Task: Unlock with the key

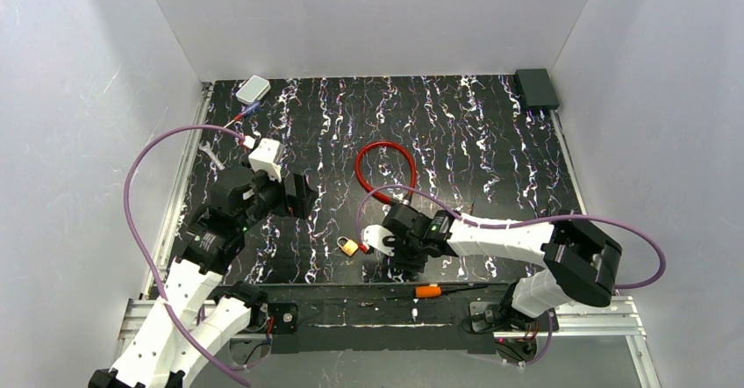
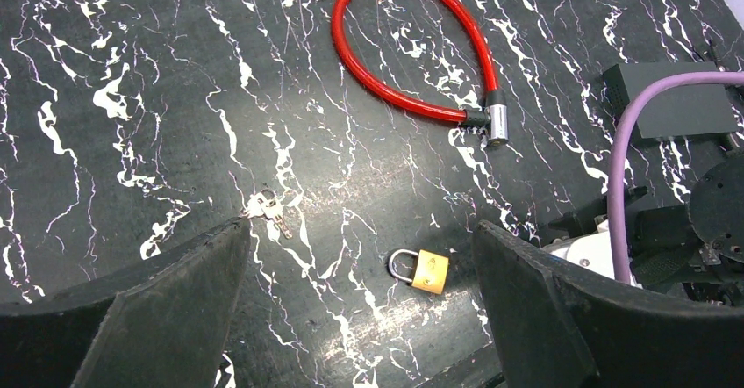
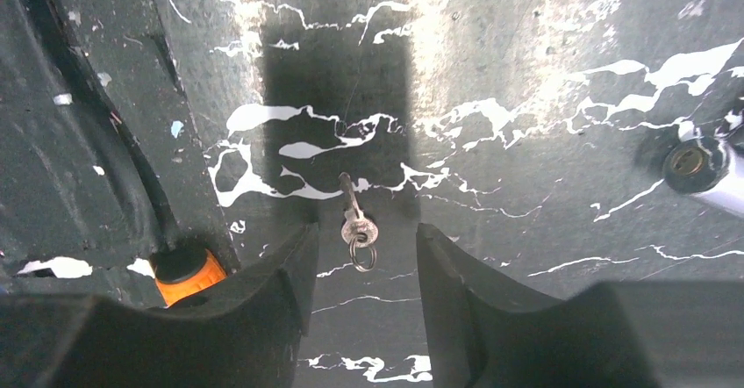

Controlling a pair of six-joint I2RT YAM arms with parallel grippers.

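**Key on the table, right claw straddling it**

On my right wrist feed the key [image 3: 352, 205] lies flat on the black marbled table [image 3: 544, 81], its ring toward the camera. The right gripper [image 3: 364, 237] hangs over it with jaws apart, one finger on either side, neither touching it. The orange-handled tool [image 3: 184, 276] sits just to the left. The left gripper [image 2: 360, 230] is spread wide and holds nothing. Its feed shows the brass padlock [image 2: 422, 270] lying on its side, a small bunch of keys [image 2: 268, 205] near one finger (a separate set, as far as I can tell), and the red cable lock [image 2: 412, 54] beyond.
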